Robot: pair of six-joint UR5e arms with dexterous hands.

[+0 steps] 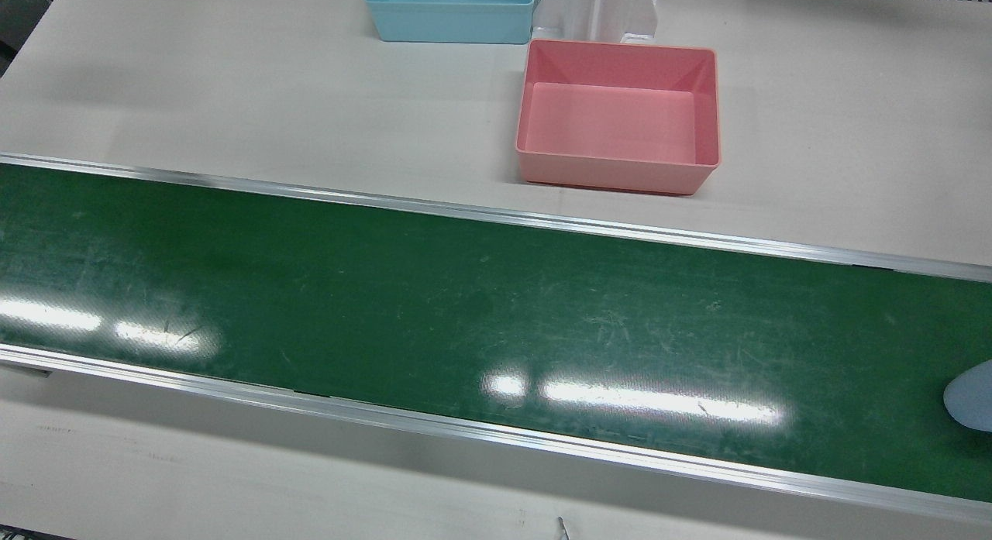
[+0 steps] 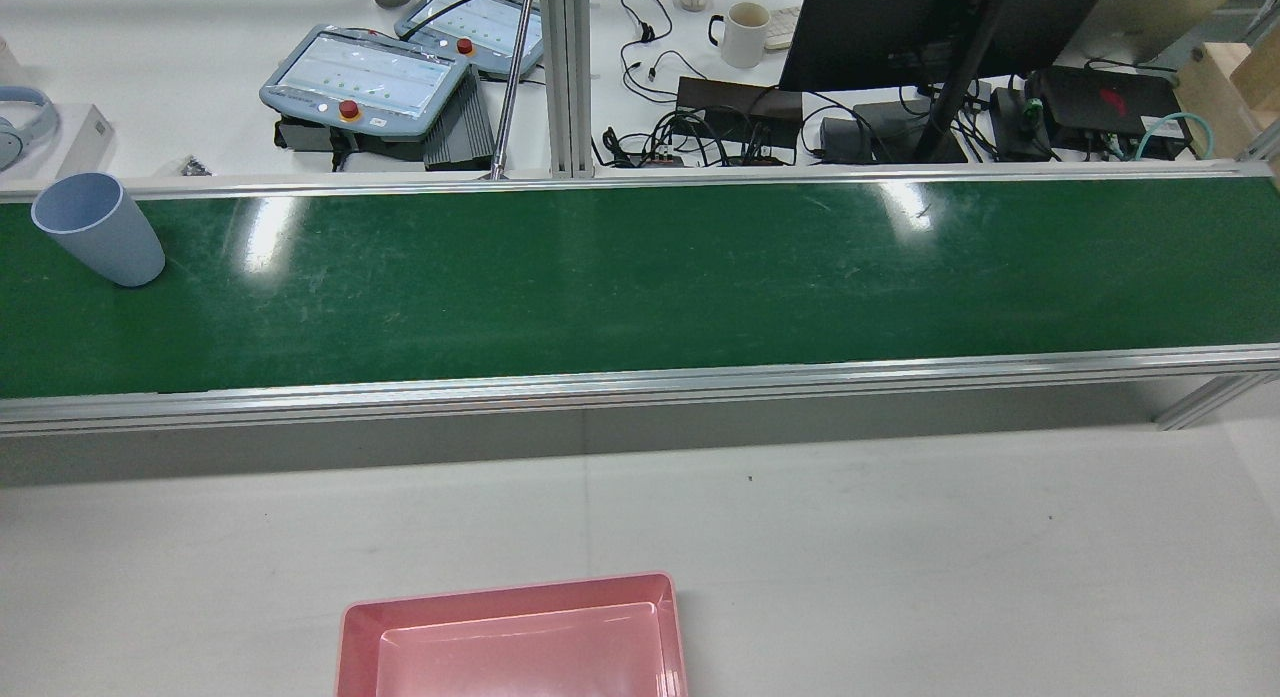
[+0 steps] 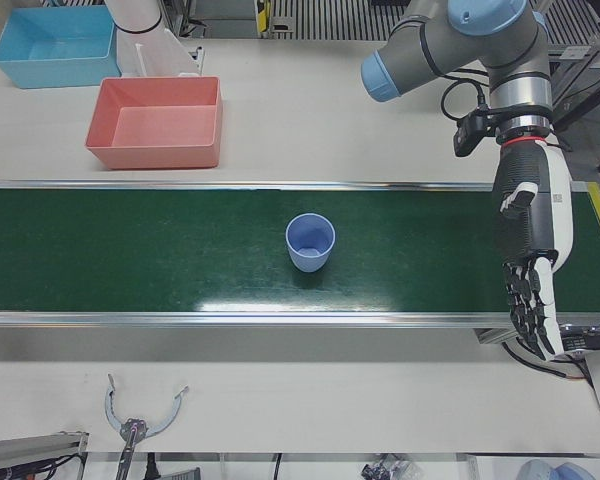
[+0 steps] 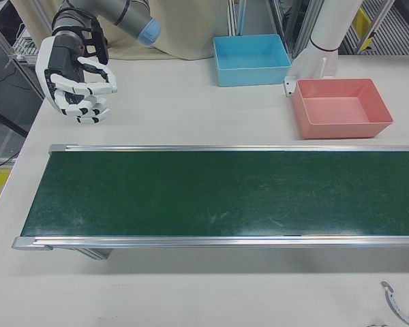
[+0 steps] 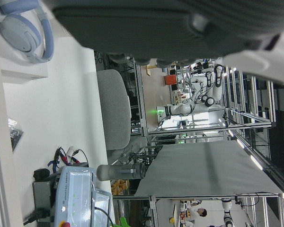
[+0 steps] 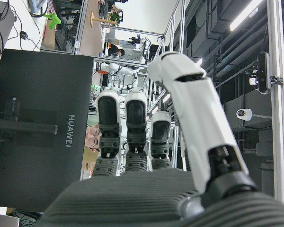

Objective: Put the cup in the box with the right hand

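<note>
A light blue cup (image 3: 310, 242) stands upright on the green conveyor belt (image 3: 130, 260). It is at the belt's far left in the rear view (image 2: 98, 227) and only its edge shows in the front view (image 1: 973, 397). The empty pink box (image 1: 612, 172) sits on the white table beside the belt, also in the right-front view (image 4: 341, 129). My right hand (image 4: 75, 82) is open and empty, above the table past the belt's other end, far from the cup. My left hand (image 3: 530, 260) is open, fingers pointing down over the belt's end.
A blue box (image 4: 252, 60) stands behind the pink box, next to the white arm pedestal (image 4: 324, 41). Teach pendants (image 2: 365, 77), a monitor (image 2: 900, 27) and cables lie on the desk beyond the belt. A metal tool (image 3: 130, 425) lies on the near table strip.
</note>
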